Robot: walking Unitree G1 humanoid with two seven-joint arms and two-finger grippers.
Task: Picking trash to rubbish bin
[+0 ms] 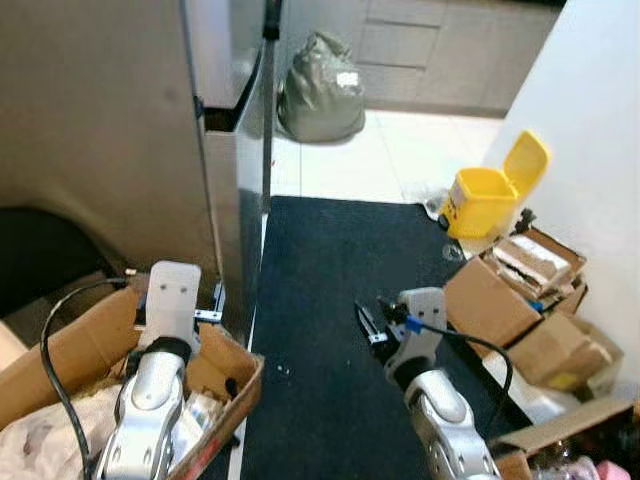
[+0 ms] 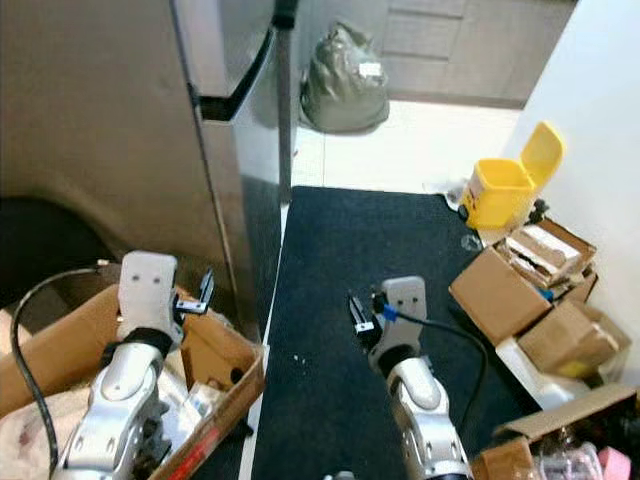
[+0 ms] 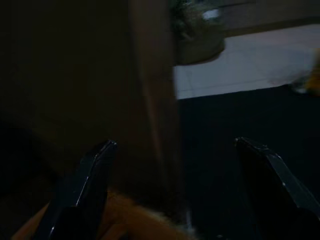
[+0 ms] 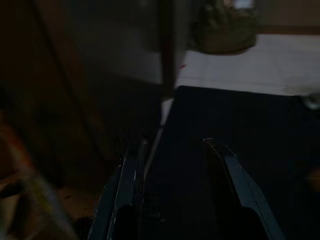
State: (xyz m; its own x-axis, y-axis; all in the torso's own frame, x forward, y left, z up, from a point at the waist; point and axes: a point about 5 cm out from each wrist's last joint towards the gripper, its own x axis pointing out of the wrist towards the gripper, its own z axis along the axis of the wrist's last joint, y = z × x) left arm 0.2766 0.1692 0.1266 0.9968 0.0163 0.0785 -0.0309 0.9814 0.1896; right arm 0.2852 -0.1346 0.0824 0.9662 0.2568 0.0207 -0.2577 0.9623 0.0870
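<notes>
A yellow rubbish bin [image 1: 488,198] with its lid up stands at the far right edge of the dark mat [image 1: 330,290], against the white wall. A small clear piece of litter [image 1: 452,252] lies on the mat just in front of it. My right gripper [image 4: 172,144] hovers low over the middle of the mat, open, with nothing between its fingers [image 1: 366,322]. My left gripper [image 3: 172,142] is held over the cardboard box [image 1: 70,350] at the near left, beside the fridge, open wide and empty.
A steel fridge [image 1: 232,150] stands along the mat's left side. A grey-green sack [image 1: 322,90] sits on the pale tiles beyond the mat. Several cardboard boxes [image 1: 495,300] crowd the right side near the bin.
</notes>
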